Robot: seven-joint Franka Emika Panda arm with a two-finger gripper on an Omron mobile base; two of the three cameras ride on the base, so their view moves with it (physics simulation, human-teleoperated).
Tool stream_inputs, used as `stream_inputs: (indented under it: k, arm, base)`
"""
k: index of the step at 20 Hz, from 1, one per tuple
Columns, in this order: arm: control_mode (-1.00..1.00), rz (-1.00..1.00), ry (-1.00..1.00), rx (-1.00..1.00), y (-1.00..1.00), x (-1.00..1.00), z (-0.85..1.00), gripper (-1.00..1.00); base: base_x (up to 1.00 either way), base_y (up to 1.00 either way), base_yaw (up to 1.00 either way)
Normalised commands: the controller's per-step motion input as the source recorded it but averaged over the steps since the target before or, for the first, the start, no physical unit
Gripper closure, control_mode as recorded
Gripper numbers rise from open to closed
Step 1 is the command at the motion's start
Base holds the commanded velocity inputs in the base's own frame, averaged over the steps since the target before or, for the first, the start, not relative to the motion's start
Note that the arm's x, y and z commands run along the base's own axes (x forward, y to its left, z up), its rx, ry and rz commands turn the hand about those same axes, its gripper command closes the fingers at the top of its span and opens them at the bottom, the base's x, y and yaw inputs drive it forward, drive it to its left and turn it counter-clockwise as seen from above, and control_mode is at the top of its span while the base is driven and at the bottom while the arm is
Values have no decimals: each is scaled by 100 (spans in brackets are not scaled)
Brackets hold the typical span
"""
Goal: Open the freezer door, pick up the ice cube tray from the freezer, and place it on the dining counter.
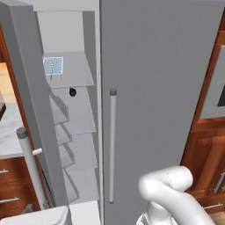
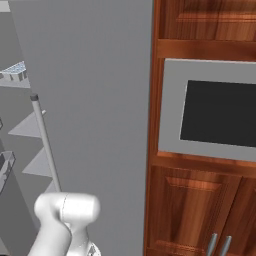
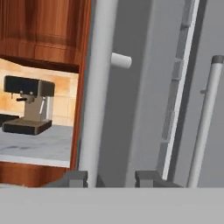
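Observation:
The freezer door [image 1: 33, 101] stands swung open to the left, seen nearly edge-on, with its bar handle [image 1: 29, 169] facing outward. Inside the freezer [image 1: 74, 110], the white ice cube tray [image 1: 53, 65] with pale blue cells lies on an upper shelf; its corner also shows as the ice cube tray [image 2: 15, 70]. In the hand view my gripper [image 3: 111, 179] is open, low by the door's handle [image 3: 98, 87]. The bar rises just inside the left fingertip [image 3: 76, 178], and the jaws do not clamp it. The dining counter is out of view.
The wider fridge door [image 1: 162, 88] stays closed, its long handle [image 1: 112, 145] beside the freezer opening. A small dark round object [image 1: 72, 92] sits on a lower shelf. A coffee machine [image 3: 28, 105] stands on the marble worktop [image 3: 35, 146] left of the door. A wall oven [image 2: 215, 112] sits in wood cabinets.

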Motion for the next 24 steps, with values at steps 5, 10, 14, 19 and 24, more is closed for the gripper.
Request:
stream_inputs:
  k: [5,10,14,19,24]
  arm:
    - [-100,3,4,16,-100,-26,37,-100]
    - [-100,15,8,23,-100,6,83,-100]
    - [-100,29,2,23,-81,19,100,-100]
    - [-100,43,0,24,-41,44,94,-100]
    - [-100,43,0,13,-1,41,100,-100]
  base:
    - [0,0,0]
    - [0,0,0]
    - [0,0,0]
    - [0,0,0]
    - [0,0,0]
